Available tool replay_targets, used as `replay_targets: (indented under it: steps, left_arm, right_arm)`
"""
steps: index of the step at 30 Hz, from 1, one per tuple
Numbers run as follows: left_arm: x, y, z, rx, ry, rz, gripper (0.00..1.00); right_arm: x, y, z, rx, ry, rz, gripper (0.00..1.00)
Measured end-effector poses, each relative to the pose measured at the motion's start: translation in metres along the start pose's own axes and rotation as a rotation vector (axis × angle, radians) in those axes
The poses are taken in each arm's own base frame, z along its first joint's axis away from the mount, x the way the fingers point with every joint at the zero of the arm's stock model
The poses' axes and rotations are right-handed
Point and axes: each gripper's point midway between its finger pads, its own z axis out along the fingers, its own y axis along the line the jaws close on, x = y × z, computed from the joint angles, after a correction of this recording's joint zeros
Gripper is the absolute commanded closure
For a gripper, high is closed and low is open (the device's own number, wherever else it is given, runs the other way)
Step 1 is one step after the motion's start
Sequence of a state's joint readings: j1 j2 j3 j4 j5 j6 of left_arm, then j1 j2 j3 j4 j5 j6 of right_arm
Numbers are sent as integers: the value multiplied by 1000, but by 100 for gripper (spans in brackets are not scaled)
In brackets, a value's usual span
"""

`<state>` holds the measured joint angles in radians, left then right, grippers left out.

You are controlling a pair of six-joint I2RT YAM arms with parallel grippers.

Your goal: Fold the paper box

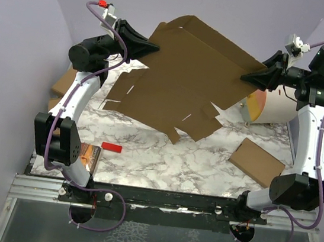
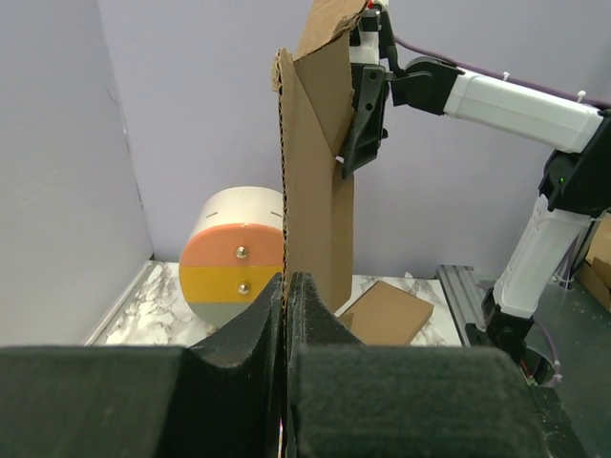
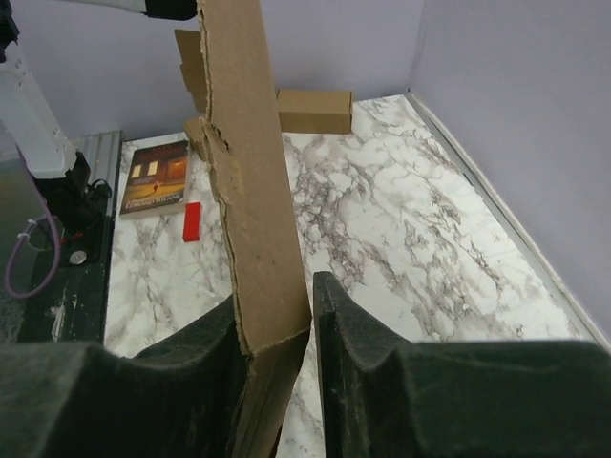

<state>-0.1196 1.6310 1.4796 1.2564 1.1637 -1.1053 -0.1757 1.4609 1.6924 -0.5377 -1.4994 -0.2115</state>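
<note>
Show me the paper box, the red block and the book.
paper box (image 1: 179,81), top view, centre of its large panel
red block (image 1: 111,147), top view, its middle
book (image 3: 153,176), right wrist view, its front cover

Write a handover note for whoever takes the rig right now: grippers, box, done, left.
Left gripper: shut on the paper box at its far-left corner.
Right gripper: jaws straddle the box's right edge; cannot tell whether they are clamped.
Box: opened-out sheet, raised and tilted between the two arms, lower flaps down near the marble table.
Done: box lifted at both sides.
Left: probably everything else, as no walls stand, no flaps are tucked and the lid is not closed.
</note>
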Motion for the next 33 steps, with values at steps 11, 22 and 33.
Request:
replay_targets:
  steps: [11, 22, 33]
  left_arm:
    - [-2, -1, -1, 2, -3, 4, 100]
    - [-3, 0, -2, -2, -9, 8, 100]
    - [-5, -2, -4, 0, -12, -5, 100]
  right_arm:
    - [-5, 7, 3, -21, -5, -20, 99]
    - [-12, 18, 2, -22, -7, -69, 85]
    - [-14, 22, 4, -29, -7, -85, 82]
